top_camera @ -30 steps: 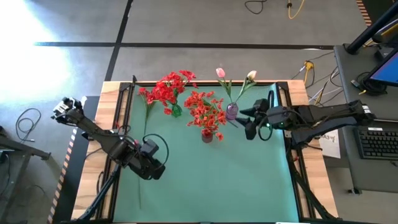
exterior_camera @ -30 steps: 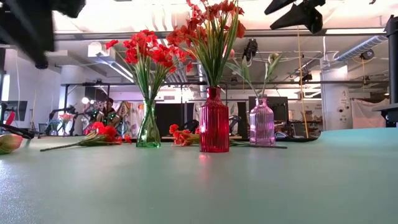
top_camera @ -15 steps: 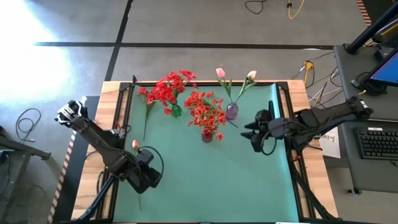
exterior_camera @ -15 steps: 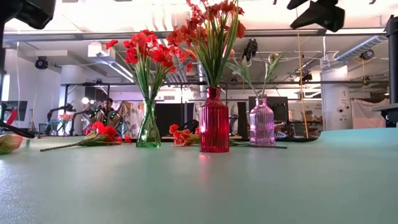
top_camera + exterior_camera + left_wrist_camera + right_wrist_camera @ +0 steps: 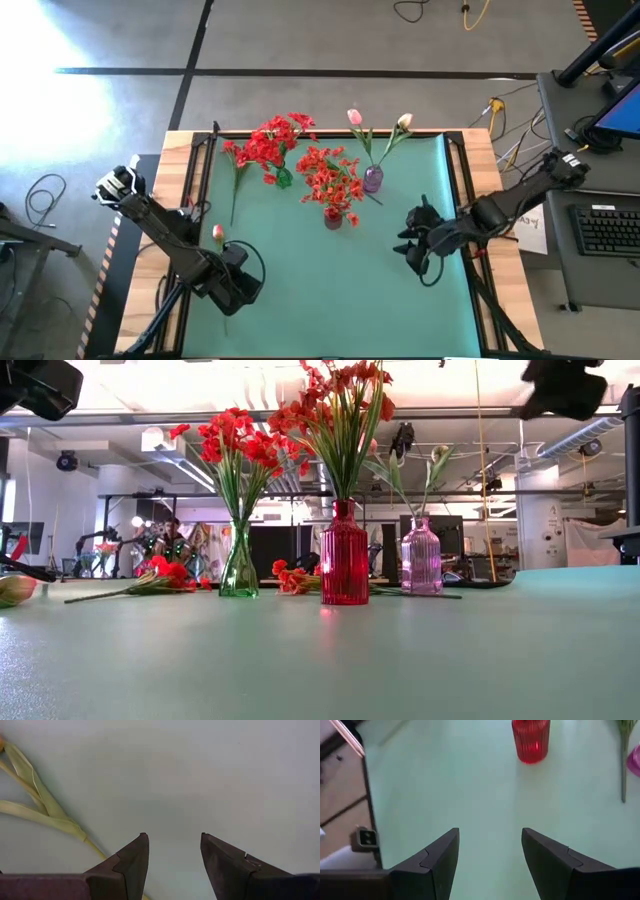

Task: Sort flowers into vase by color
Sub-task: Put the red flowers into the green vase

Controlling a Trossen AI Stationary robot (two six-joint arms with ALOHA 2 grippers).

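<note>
The table carried a green mat, and the sorting looked well along. Three vases stood toward its far edge: a green vase holding red blossoms, a red vase holding orange-red blossoms, and a pink vase with tulip buds — each colour kept to its own vessel. A red stem lay flat on the mat beside the green vase, likely waiting its turn.

The left hand hovered low near the table's left edge, its fingers spread and holding nothing. A pink tulip lay just beside it, its pale leaves and stem running past the hand — so I judged it was lining up for a grasp low on the stem, where the flower could be lifted upright.

The right hand hung over the right side of the mat, open and empty, facing the red vase — probably parked clear of the work.
</note>
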